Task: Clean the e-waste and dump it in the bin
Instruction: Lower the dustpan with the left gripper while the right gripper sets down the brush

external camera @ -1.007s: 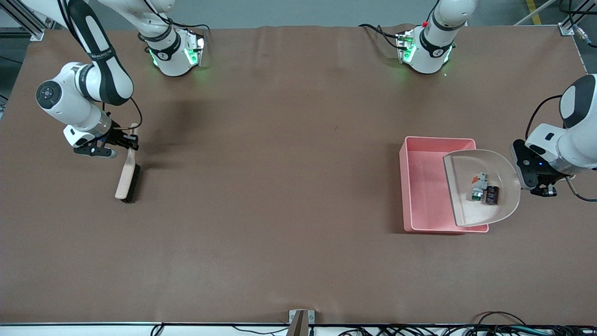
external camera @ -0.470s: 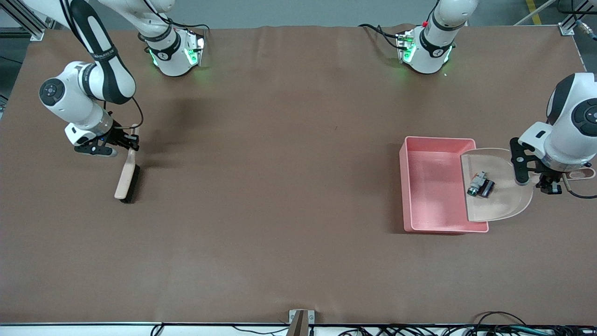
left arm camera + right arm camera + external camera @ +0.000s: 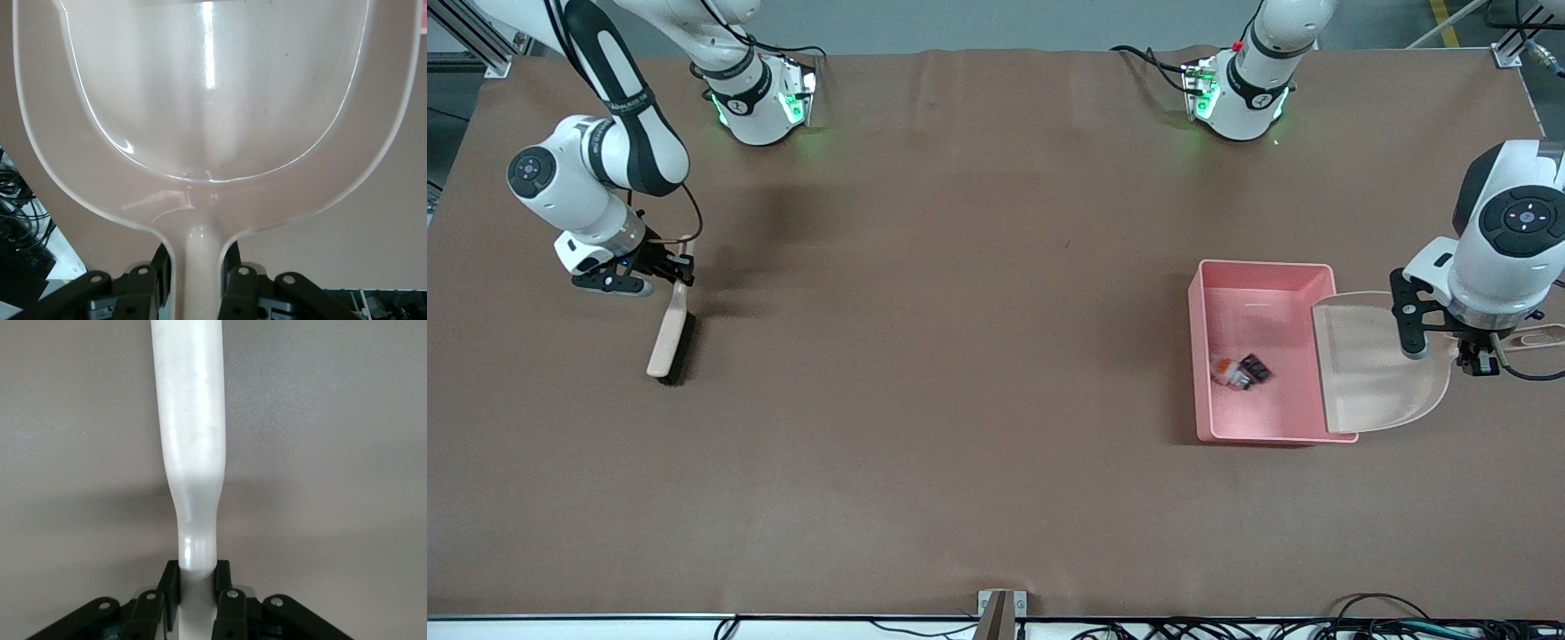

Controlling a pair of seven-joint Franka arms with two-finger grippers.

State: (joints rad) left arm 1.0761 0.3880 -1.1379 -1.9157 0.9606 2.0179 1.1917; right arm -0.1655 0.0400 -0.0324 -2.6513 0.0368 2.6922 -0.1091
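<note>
Two e-waste pieces (image 3: 1240,371) in bin (image 3: 1200,356), beside dustpan-gripping left claw (image 3: 1480,342)

right tool (image 3: 197,587) | clamped on pale brush handle (image 3: 190,433) | brown table (image 3: 333,453) beneath

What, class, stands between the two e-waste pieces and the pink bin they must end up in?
Nothing visible does. Both e-waste pieces already lie on the floor of the bin. The dustpan, gripped at its handle by the left gripper, is empty. The right gripper holds the brush at the right arm's end.
</note>
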